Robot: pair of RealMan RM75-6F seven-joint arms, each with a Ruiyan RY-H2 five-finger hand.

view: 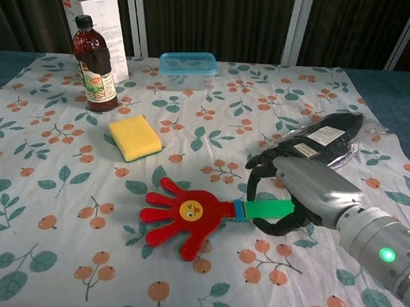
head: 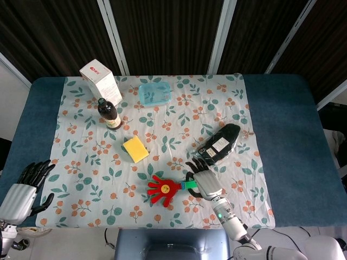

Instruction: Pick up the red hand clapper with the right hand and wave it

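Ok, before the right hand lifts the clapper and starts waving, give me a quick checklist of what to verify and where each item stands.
1. Right hand around the green handle: ok, fingers curl over it.
2. Firm grasp: cannot tell, the contact under the palm is hidden.
3. Red hand clapper off the cloth: not ok, it looks to be still lying on the tablecloth.
4. Black packet out of the swing: not ok, it lies just behind the right hand.
5. Yellow sponge and bottle out of the way: ok, both sit behind the clapper, to the left.
6. Left hand out of the way: ok, at the table's left edge.
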